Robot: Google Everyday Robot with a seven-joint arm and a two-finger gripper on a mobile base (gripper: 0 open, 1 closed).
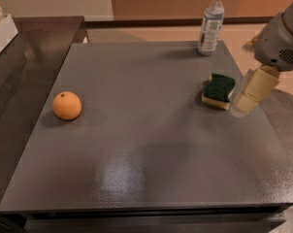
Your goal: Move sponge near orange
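The sponge (219, 90), dark green on top of pale yellow foam, lies on the right part of the grey table (137, 149). The orange (67, 105) sits on the table's left side, far from the sponge. My gripper (243, 106), pale yellow under a grey-white arm housing (282, 38), hangs just right of the sponge, close to it and well above the table. It holds nothing that I can see.
A clear water bottle (210, 23) with a white cap stands at the table's back edge, behind the sponge. A dark counter (20, 72) adjoins the table on the left, with a white box (1, 30) at its far end.
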